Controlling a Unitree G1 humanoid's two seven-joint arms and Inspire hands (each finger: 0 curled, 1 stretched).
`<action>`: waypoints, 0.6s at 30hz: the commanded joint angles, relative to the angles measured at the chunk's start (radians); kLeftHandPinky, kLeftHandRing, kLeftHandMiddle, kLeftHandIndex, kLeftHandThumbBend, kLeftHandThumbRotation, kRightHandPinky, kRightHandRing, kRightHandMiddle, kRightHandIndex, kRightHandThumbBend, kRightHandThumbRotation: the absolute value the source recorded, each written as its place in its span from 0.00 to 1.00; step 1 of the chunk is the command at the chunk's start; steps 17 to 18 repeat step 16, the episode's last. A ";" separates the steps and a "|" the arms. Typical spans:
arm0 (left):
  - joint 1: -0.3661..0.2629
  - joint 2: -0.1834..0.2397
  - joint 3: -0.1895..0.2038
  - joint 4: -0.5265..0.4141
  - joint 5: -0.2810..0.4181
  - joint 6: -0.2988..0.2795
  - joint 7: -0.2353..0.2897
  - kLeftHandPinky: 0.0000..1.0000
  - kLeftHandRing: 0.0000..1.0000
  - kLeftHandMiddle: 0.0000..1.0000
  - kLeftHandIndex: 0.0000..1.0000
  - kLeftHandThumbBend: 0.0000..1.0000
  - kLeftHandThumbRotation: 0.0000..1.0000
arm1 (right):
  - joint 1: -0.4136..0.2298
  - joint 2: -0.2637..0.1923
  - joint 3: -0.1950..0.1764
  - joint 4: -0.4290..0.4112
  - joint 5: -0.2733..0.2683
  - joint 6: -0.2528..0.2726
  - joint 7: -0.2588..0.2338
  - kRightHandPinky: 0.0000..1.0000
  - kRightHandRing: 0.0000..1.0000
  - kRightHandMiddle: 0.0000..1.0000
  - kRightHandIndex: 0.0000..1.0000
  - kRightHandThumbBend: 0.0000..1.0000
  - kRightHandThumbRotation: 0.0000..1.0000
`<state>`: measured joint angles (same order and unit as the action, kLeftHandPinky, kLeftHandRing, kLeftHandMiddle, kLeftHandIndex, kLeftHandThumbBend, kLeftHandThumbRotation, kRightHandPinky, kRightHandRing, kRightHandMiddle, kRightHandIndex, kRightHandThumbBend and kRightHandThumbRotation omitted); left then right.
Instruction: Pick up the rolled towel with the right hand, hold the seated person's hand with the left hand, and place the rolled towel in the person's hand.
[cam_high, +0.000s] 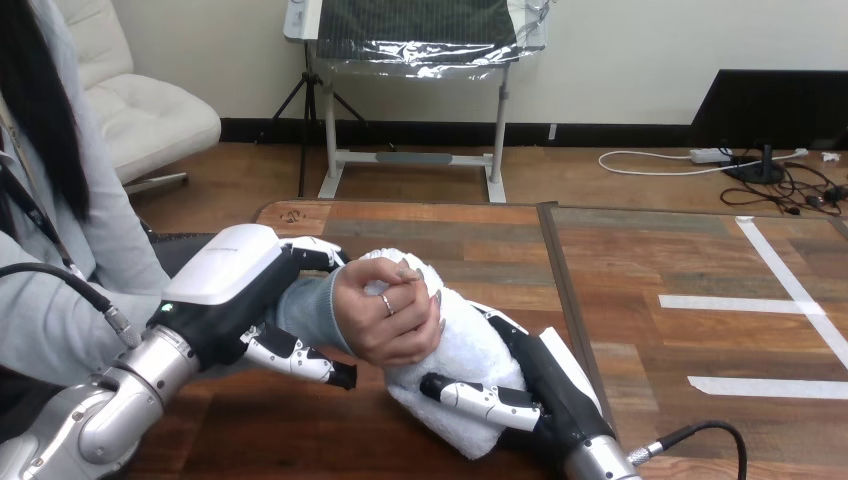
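The rolled towel (465, 355) lay low over the table (650, 260), the person's hand (390, 315) closed over its upper end. The right hand (530, 385) clasped its lower half, and the left hand (235, 285) curled round the person's wrist (305, 310). The towel looked soft, light and squashy, and best gripped mid-roll.

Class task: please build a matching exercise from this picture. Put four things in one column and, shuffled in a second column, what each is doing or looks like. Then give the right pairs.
Column one
1. left hand
2. right hand
3. person's hand
4. rolled towel

Column two
A. white, gripped at both ends
B. fingers curled round the person's wrist
C. wrapped over the towel's upper end
D. holding the towel's lower end, thumb across it

Pairs: 1-B, 2-D, 3-C, 4-A
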<state>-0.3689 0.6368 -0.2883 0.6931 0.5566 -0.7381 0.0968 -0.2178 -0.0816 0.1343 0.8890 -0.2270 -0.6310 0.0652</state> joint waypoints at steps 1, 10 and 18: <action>-0.015 -0.012 0.009 -0.054 -0.019 -0.001 -0.028 0.86 0.91 0.91 0.94 1.00 0.41 | -0.015 0.003 0.030 -0.037 -0.014 0.008 0.021 0.82 0.82 0.83 0.90 0.81 0.81; -0.004 -0.015 0.008 -0.056 -0.002 0.013 -0.043 0.91 0.99 0.99 0.99 1.00 0.50 | -0.006 -0.010 0.041 -0.048 -0.014 0.008 0.042 0.86 0.85 0.85 0.92 0.88 0.98; 0.005 -0.019 0.007 -0.056 0.004 0.016 -0.041 0.92 1.00 1.00 1.00 1.00 0.56 | 0.002 -0.017 0.043 -0.053 -0.013 0.006 0.056 0.88 0.87 0.87 0.94 0.93 1.00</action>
